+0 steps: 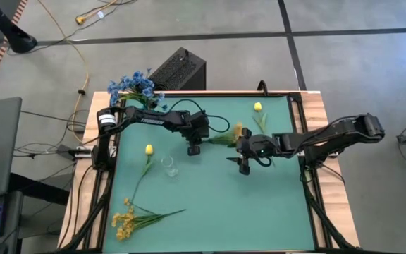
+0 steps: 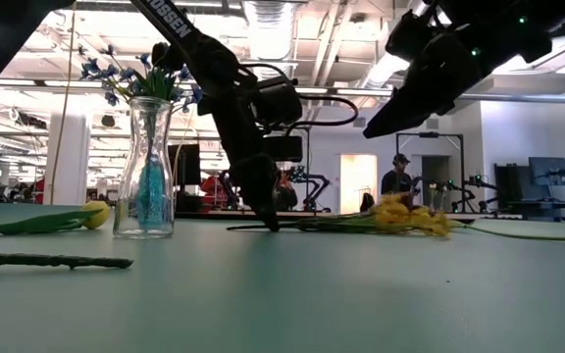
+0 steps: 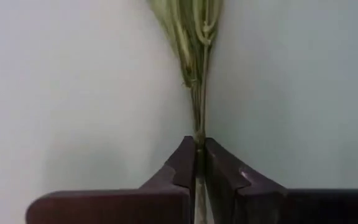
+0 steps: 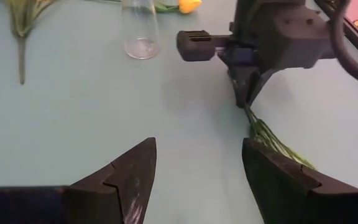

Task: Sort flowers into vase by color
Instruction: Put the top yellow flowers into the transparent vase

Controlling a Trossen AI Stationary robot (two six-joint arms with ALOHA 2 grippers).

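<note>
A yellow small-blossom spray [image 1: 235, 133] lies on the green table [image 1: 217, 212], its stalk toward the left. My left gripper [image 1: 194, 149] is shut on the stalk's end; it also shows in the low view [image 2: 271, 222] and in its wrist view [image 3: 199, 148]. My right gripper [image 1: 244, 165] hangs open and empty just on the near side of the blossoms [image 2: 410, 214]; its wrist view [image 4: 197, 149] looks toward the left gripper. A clear glass vase [image 1: 169, 166] stands upright left of centre. Blue sprays [image 1: 136, 88] stand at the far left corner. My left gripper pinches the spray's thin green stalk [image 3: 197, 124] at its free end between its two fingers. The fingers [image 2: 263, 196] come from above, pointing down. The stalk runs straight out from between the fingertips and lies flat on the table, as do the blossoms.
A yellow bud stem [image 1: 149, 149] lies beside the vase, another bud stem [image 1: 258, 107] near the far edge, and a second yellow spray [image 1: 125, 222] at the near left corner. A black box [image 1: 178, 70] stands beyond the far edge. Bare green table shows at the near right.
</note>
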